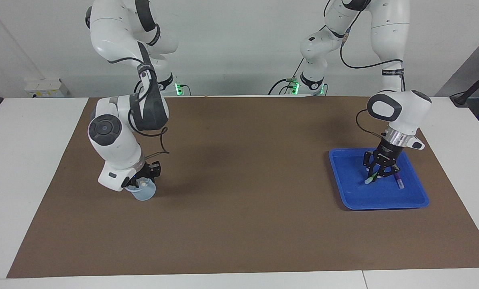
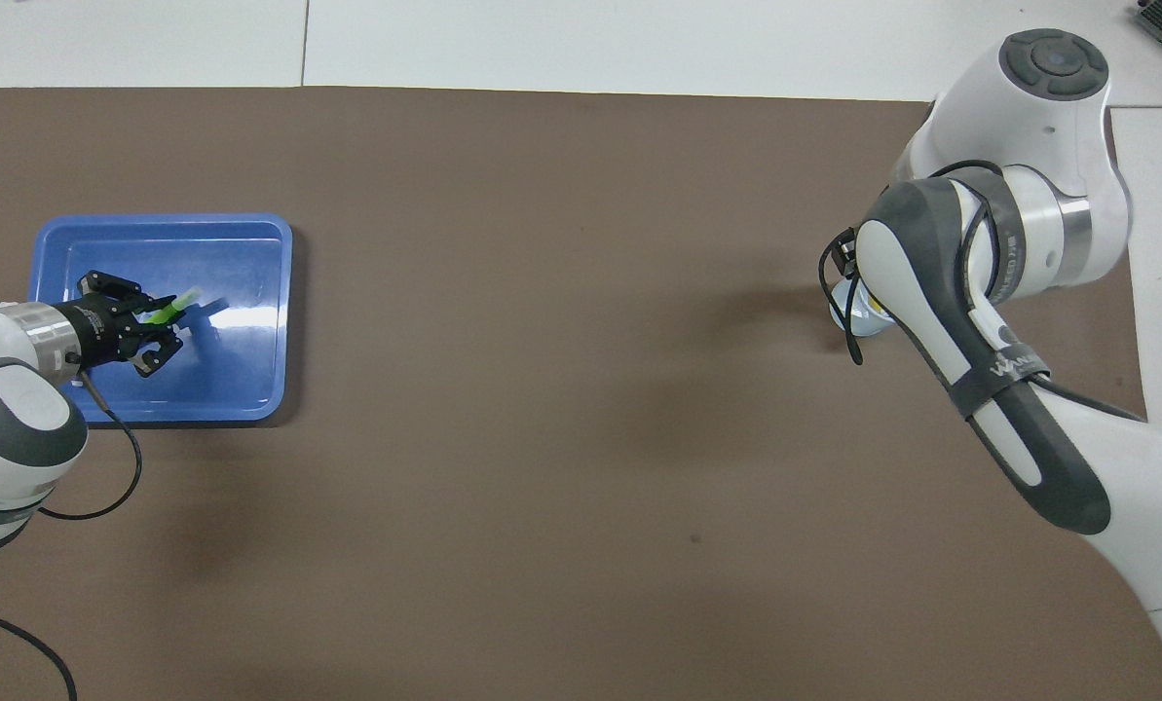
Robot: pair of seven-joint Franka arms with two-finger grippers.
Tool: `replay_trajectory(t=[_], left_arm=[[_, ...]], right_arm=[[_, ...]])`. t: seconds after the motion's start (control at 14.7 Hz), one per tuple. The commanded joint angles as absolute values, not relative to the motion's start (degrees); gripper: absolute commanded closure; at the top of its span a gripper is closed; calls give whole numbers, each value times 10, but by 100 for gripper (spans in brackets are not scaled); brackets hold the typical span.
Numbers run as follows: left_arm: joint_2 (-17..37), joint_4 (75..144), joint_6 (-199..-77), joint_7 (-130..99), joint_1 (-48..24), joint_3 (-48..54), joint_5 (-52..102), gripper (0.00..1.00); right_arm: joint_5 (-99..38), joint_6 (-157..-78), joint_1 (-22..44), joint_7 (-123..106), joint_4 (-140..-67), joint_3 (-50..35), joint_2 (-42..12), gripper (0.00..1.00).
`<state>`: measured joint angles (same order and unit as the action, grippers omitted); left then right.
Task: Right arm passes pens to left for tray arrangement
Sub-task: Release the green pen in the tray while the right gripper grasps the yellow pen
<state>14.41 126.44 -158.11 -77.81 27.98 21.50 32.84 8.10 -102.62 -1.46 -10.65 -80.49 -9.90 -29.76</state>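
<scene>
The left end effector [image 1: 378,175] pinches the green pen [image 1: 370,179] low over the blue tray [image 1: 345,188]. The right end effector [image 1: 145,181] dips into the translucent cup [image 1: 145,192]; its spread cannot be told.

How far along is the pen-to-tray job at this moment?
Done: the purple pen lies in the blue tray. In hand: the left gripper holds the green pen low over the tray. Left: the yellow pen stands in the cup, with the right gripper down at it.

A brown mat [image 1: 239,200] covers a white table [image 1: 22,160] before a pale wall [image 1: 239,40].
</scene>
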Motion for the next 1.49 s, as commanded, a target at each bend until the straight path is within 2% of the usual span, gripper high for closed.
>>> replay_trajectory(t=[0.0, 0.2, 0.54, 0.68, 1.02, 1.42], left_arm=[[137, 1276, -1593, -747, 274, 214, 338, 100], [137, 1274, -1593, -747, 278, 214, 338, 100], [135, 1270, -1593, -745, 279, 214, 338, 100], [127, 1270, -1593, -744, 273, 214, 338, 100], [125, 1274, -1588, -752, 281, 209, 337, 100], [124, 1270, -1594, -974, 281, 195, 337, 100]], right_arm=[[96, -1042, -21, -116, -817, -103, -293, 50], [100, -1048, -25, -120, -828, -103, -293, 53], [107, -1053, -25, -127, -836, -103, -291, 64], [107, -1053, -26, -127, -836, -103, -291, 71], [106, -1049, -27, -127, -836, -103, -290, 100], [108, -1042, -27, -128, -828, -102, -272, 100]])
